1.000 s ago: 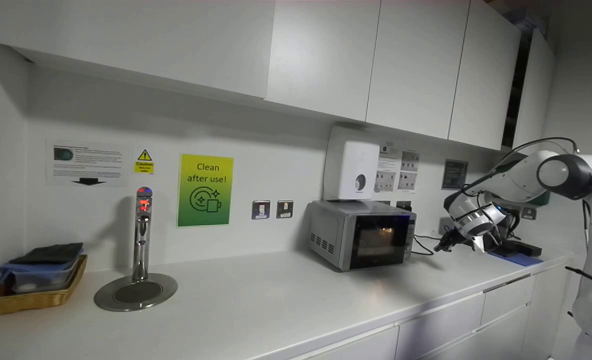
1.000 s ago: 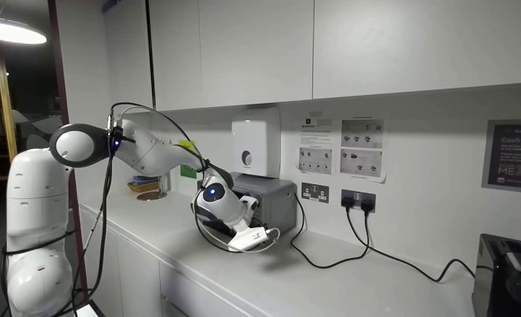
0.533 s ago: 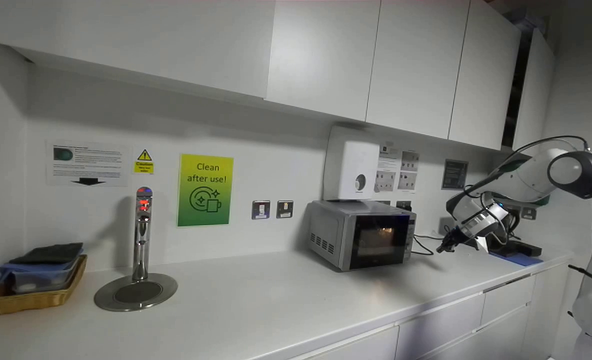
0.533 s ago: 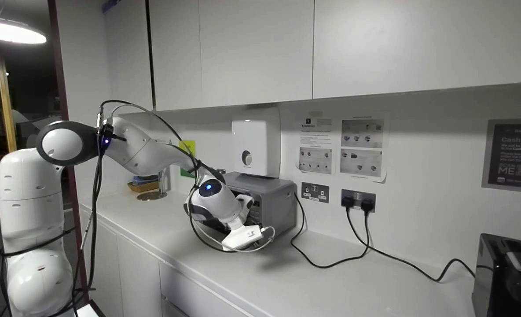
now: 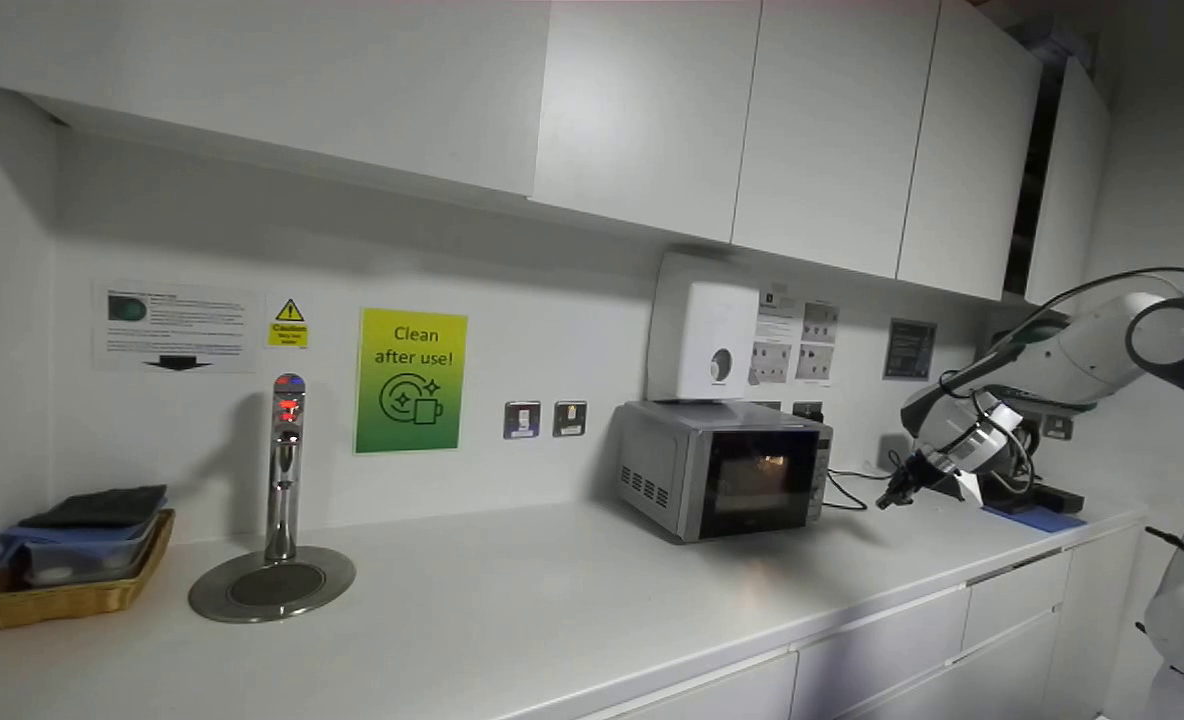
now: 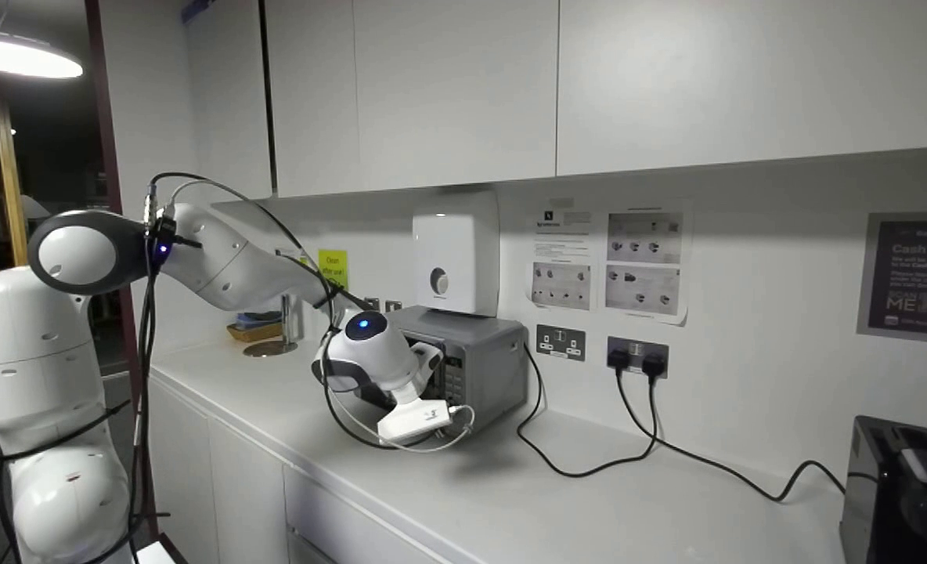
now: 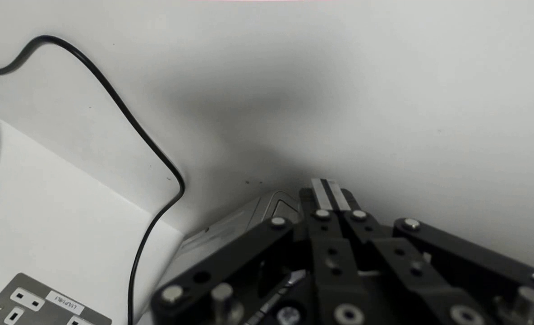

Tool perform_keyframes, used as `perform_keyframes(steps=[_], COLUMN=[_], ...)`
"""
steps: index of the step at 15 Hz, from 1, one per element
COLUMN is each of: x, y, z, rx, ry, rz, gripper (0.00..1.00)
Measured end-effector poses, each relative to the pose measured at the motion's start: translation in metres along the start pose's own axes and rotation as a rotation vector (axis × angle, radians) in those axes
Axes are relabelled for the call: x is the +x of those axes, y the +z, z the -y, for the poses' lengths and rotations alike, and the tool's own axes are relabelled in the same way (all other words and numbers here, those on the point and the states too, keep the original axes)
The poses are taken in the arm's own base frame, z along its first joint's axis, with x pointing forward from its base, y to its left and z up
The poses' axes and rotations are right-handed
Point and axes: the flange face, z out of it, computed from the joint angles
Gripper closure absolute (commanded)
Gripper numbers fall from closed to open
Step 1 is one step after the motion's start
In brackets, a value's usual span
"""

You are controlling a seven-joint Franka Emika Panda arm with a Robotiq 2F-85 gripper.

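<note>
My gripper (image 7: 331, 194) is shut, its two fingers side by side with only a thin dark line between the pale pads (image 7: 322, 195). Nothing is held. In an exterior view the black gripper (image 5: 894, 492) points down and toward the microwave, above the white counter (image 5: 512, 600). The silver-grey microwave (image 5: 657, 465) has its dark door closed and a glow on the glass. From the opposite side, the arm's wrist (image 6: 377, 352) covers much of the microwave (image 6: 499, 368) front, and the fingers are hidden. In the wrist view, part of the microwave (image 7: 231, 230) shows beside the left finger, apparently untouched.
Black cables (image 6: 542, 450) run over the counter from the wall sockets (image 6: 561, 342). A coffee machine (image 6: 902, 501) stands farther along. A tap (image 5: 285, 480) and a basket (image 5: 72, 602) stand at the far end. A white dispenser (image 5: 702, 340) hangs under wall cabinets (image 5: 642, 120).
The arm has drawn back, rightward in an exterior view and leftward in the opposite one, uncovering more of the microwave's control side. The gripper shifted only slightly the same way and stayed shut.
</note>
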Motion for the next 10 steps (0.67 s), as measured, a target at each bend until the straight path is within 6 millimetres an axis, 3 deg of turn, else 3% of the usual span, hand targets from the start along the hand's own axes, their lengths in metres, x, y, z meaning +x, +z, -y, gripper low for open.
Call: perform_keyframes(steps=[10], x=[0.014], y=[-0.027], z=[0.027], rx=[0.055], ry=[0.116], rz=[-0.05], gripper=[1.0])
